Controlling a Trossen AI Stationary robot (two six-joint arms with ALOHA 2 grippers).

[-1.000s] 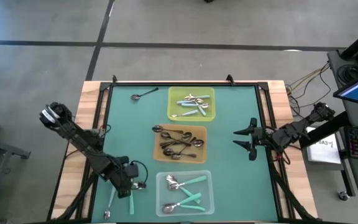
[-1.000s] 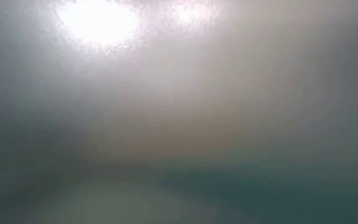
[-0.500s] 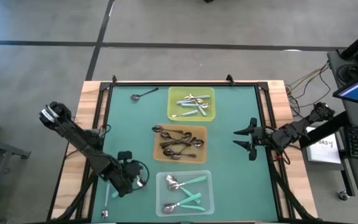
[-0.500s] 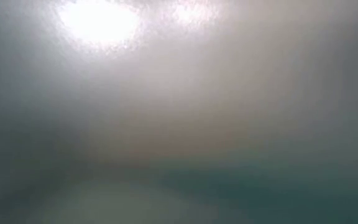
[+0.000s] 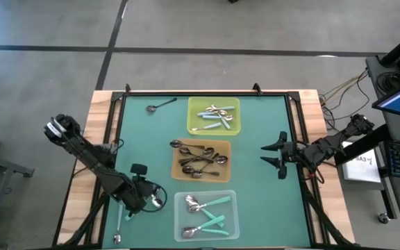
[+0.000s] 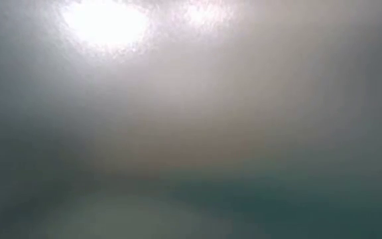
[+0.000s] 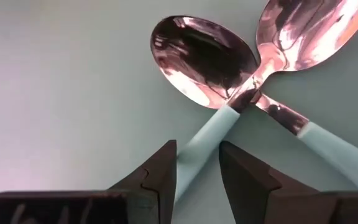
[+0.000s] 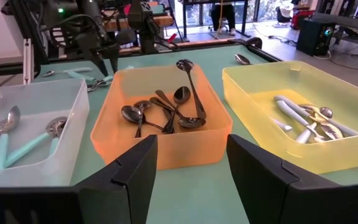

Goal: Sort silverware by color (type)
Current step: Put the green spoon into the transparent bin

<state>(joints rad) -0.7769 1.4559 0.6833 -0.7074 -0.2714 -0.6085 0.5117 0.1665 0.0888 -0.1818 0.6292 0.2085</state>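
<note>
At the table's near left, my left gripper (image 5: 150,200) (image 7: 197,146) points down over two teal-handled spoons that cross at their necks on the green mat. It is part open around the handle of one of them (image 7: 204,62). The other spoon (image 7: 303,31) lies beside it, with its handle (image 7: 334,149) running off past one finger. My right gripper (image 5: 269,154) (image 8: 191,146) waits open at the table's right side, facing the trays and holding nothing. The low view shows only blur. My left gripper has the spoon's teal handle (image 7: 201,140) between its two fingers, not yet gripped, a little behind the neck. The fingers come from above, pointing steeply down. The bowl points away from the fingers and lies low over the mat; I cannot tell whether it is lifted clear.
Down the table's middle stand a yellow tray (image 5: 236,104) of teal and silver spoons, an orange tray (image 5: 226,147) of dark spoons, and a clear tray (image 5: 233,198) of teal-handled and silver spoons. One dark spoon (image 5: 160,105) lies far left. One teal-handled spoon (image 5: 121,219) lies near left.
My left gripper has rolled about its own pointing line above the spoons while staying over the same spot. The teal handle that stuck out from under it toward the near edge has swung out of sight beneath the gripper.
</note>
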